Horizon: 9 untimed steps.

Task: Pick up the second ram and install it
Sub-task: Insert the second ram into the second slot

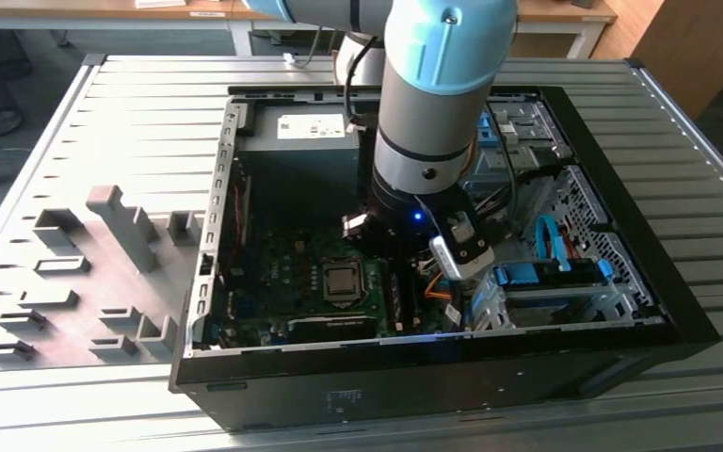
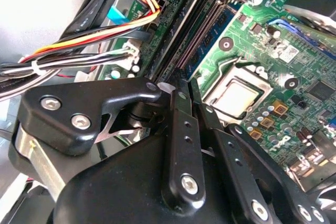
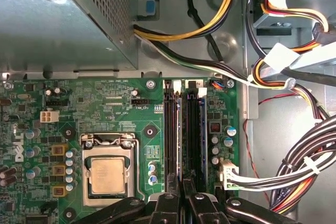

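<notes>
Black gripper (image 3: 182, 184) low over the memory slots (image 3: 184, 129)
Jaws nearly together, clamped on the second ram (image 3: 180, 145) (edge-on); green motherboard (image 3: 105, 103) beneath

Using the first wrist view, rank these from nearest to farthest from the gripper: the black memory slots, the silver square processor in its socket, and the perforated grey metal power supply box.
1. The black memory slots: they run straight away from the gripper, starting at its fingertips.
2. The silver square processor: off to one side on the green board.
3. The perforated grey metal power supply box: beyond the board's far edge.
</notes>
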Motion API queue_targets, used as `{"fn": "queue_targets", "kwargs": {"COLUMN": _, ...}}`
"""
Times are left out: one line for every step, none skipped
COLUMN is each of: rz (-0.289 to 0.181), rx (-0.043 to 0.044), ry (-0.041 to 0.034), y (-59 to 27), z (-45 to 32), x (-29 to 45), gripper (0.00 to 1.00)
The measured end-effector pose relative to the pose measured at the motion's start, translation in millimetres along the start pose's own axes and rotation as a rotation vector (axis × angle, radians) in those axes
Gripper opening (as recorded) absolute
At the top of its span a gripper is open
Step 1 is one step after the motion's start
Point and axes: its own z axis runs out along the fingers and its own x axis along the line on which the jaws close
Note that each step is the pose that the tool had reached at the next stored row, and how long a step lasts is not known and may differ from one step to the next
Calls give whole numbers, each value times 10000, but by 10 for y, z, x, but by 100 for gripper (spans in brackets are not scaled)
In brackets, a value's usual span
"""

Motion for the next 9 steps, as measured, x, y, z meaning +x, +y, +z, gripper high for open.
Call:
{"fn": "queue_targets", "kwargs": {"rz": 0, "rx": 1, "ry": 0, "y": 0, "z": 3, "x": 0, "gripper": 14}}
{"fn": "queue_targets", "kwargs": {"rz": 0, "rx": 2, "ry": 0, "y": 1, "z": 6, "x": 0, "gripper": 14}}
{"fn": "queue_targets", "kwargs": {"rz": 0, "rx": 3, "ry": 0, "y": 2, "z": 8, "x": 0, "gripper": 14}}
{"fn": "queue_targets", "kwargs": {"rz": 0, "rx": 2, "ry": -1, "y": 5, "z": 11, "x": 0, "gripper": 14}}
{"fn": "queue_targets", "kwargs": {"rz": 0, "rx": 1, "ry": -1, "y": 6, "z": 12, "x": 0, "gripper": 14}}
{"fn": "queue_targets", "kwargs": {"rz": -1, "rx": 2, "ry": -1, "y": 8, "z": 12, "x": 0, "gripper": 14}}
{"fn": "queue_targets", "kwargs": {"rz": 0, "rx": 2, "ry": -1, "y": 11, "z": 13, "x": 0, "gripper": 14}}
{"fn": "queue_targets", "kwargs": {"rz": 0, "rx": 3, "ry": 0, "y": 15, "z": 13, "x": 1, "gripper": 14}}
{"fn": "queue_targets", "kwargs": {"rz": 0, "rx": 3, "ry": -1, "y": 20, "z": 14, "x": 1, "gripper": 14}}
